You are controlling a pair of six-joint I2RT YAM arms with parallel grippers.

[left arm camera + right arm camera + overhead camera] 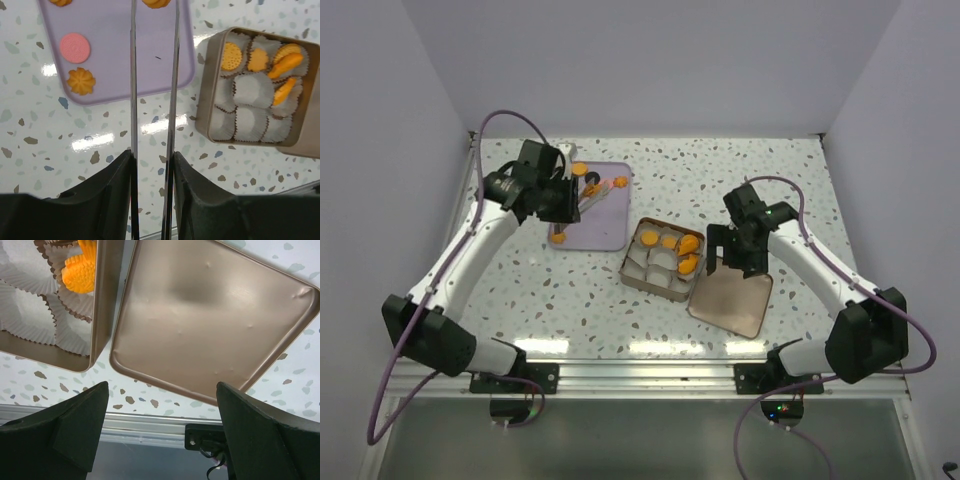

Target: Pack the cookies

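Left gripper (152,167) is clenched on tweezers (133,75). Loose cookies (81,81) are seen on the lilac tray (115,50) left of its fingers, and more are packed in the tin (205,85) to their right. Right gripper (161,392) is spread wide, with the tin lid (210,315) just beyond its fingers.

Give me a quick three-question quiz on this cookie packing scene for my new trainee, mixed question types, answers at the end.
1. True or false: the lid is on the tin.
2. How many paper cups in the tin hold cookies? A two, B four, C nine.
3. Fill in: the right gripper is ___.
Key: 1 false, it lies on the table beside the tin; 2 B; 3 open.
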